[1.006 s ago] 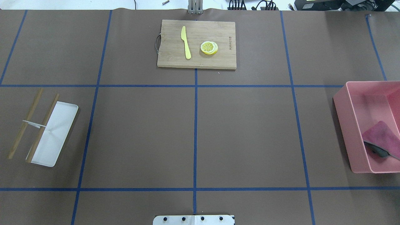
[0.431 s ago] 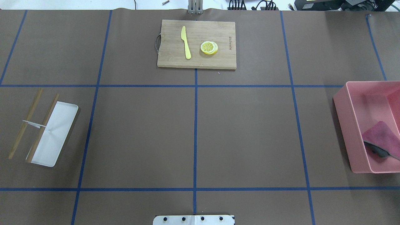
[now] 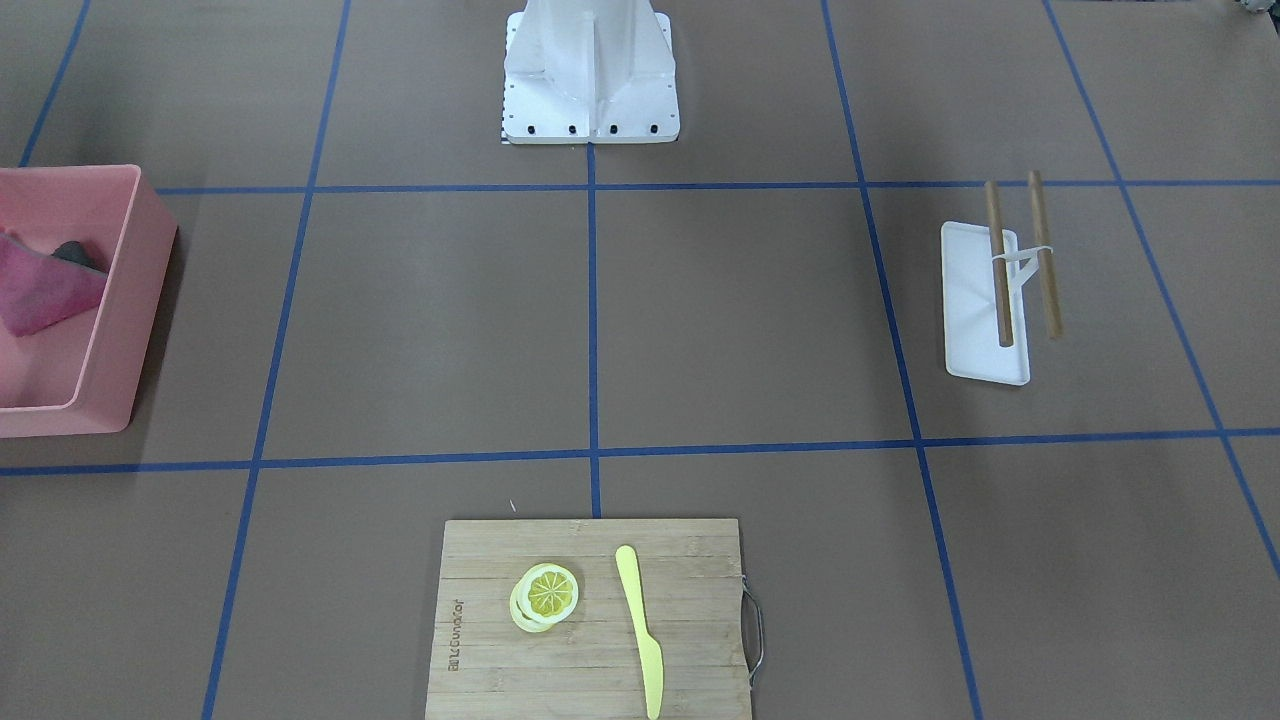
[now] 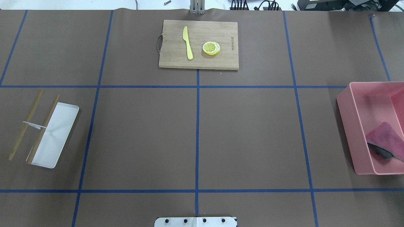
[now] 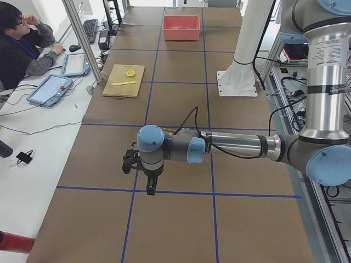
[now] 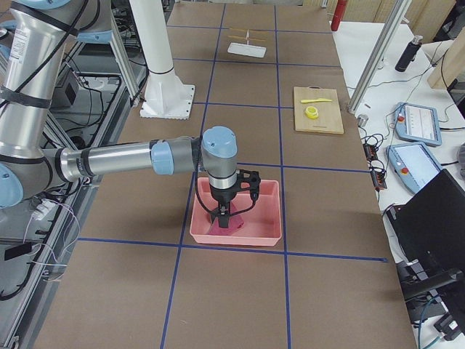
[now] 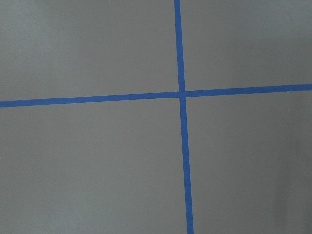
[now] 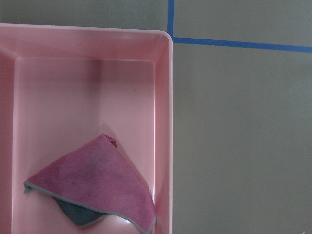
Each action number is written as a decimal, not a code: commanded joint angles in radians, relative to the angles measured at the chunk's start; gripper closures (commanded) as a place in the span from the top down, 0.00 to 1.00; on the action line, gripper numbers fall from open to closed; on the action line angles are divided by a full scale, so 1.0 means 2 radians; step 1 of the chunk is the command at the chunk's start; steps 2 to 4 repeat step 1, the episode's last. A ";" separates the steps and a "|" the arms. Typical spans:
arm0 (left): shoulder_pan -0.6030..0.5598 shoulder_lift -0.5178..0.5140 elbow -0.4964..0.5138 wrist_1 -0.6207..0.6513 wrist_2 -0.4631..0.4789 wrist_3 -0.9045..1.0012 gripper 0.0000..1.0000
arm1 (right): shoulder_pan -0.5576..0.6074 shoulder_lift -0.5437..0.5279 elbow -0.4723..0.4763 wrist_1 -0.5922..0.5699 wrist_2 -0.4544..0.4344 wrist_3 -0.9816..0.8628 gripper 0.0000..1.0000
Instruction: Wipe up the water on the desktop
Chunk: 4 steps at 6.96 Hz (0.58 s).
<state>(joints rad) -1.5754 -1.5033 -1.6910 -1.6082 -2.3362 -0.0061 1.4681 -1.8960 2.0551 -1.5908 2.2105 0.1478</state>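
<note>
The desktop (image 4: 252,135) is a wide brown surface with a blue tape grid; I see no wet patch on it. A magenta cloth (image 4: 385,138) with a grey underside lies in a pink bin (image 4: 348,126) at the right edge, and shows in the right wrist view (image 8: 92,180). My right gripper (image 6: 222,217) hangs over the bin, just above the cloth; I cannot tell whether it is open or shut. My left gripper (image 5: 148,185) points down over a tape crossing at the table's left end; I cannot tell its state either.
A bamboo cutting board (image 4: 170,60) at the far middle holds a yellow knife (image 4: 187,42) and lemon slices (image 4: 211,48). A white tray (image 4: 60,132) with two wooden sticks (image 4: 44,124) lies at the left. An operator (image 5: 22,49) sits beyond the far edge.
</note>
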 commanded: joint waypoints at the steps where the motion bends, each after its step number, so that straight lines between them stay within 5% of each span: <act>1: 0.000 0.000 0.001 0.000 0.000 0.000 0.98 | 0.000 0.002 0.000 0.000 0.000 0.000 1.00; 4: 0.000 0.000 0.001 0.000 0.000 0.000 0.98 | 0.000 0.002 0.000 0.000 0.000 0.000 1.00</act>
